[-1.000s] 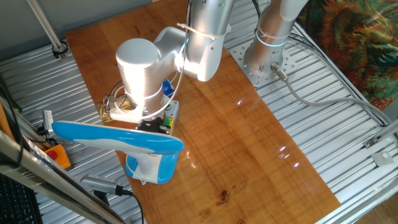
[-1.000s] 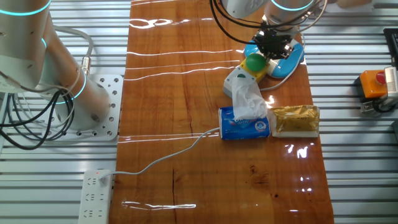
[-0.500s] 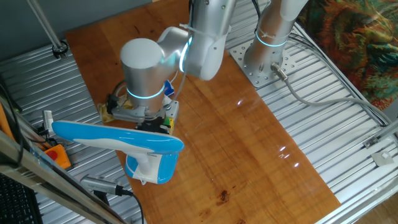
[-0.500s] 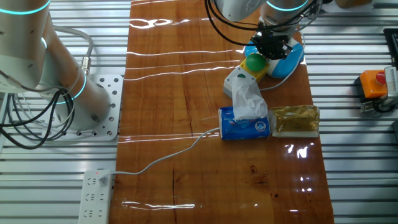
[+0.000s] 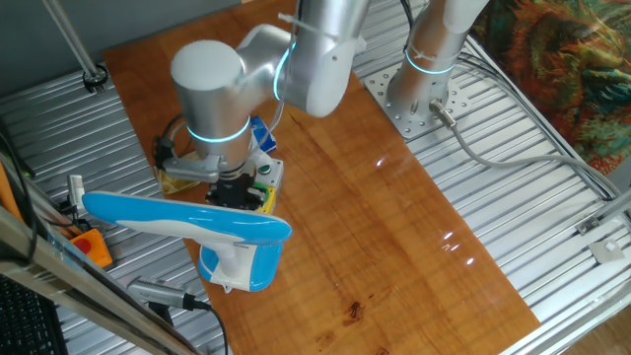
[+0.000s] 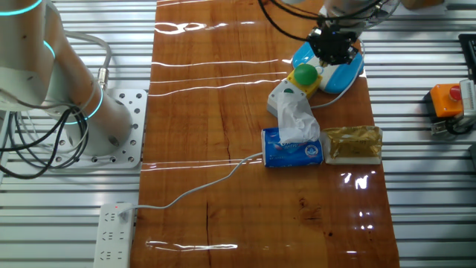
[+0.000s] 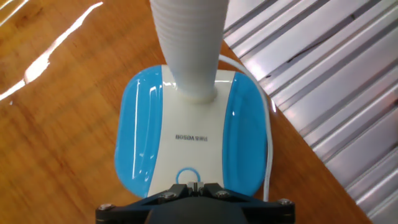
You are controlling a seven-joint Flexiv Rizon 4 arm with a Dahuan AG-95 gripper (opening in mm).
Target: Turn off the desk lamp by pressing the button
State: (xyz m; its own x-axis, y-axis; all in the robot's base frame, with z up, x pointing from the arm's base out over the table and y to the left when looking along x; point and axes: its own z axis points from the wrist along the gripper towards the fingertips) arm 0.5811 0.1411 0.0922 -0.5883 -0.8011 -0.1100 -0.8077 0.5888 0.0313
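The desk lamp stands at the table's edge, with a long blue head point(image 5: 187, 222), a white neck point(image 7: 189, 43) and a blue-and-white base point(image 7: 140, 143). Its base also shows in the other fixed view point(image 6: 343, 72). The green button point(image 6: 304, 74) with its yellow surround tops a small white box point(image 6: 284, 94) right beside the lamp base. My gripper point(image 7: 197, 185) hangs over the lamp base, its tips pressed together just above a blue ring mark point(image 7: 188, 177). In the other fixed view the gripper point(image 6: 332, 46) is past the green button, not on it.
A blue tissue box point(image 6: 292, 148) and a golden packet point(image 6: 354, 144) lie near the button box. A small orange box with a red button point(image 6: 446, 100) sits on the metal rails. A white cable runs to a power strip point(image 6: 111, 232). The arm's base point(image 6: 111, 126) is bolted beside the table.
The gripper has risen a little over the lamp base. The wrist has moved up in the one fixed view. The lamp and button box have not moved.
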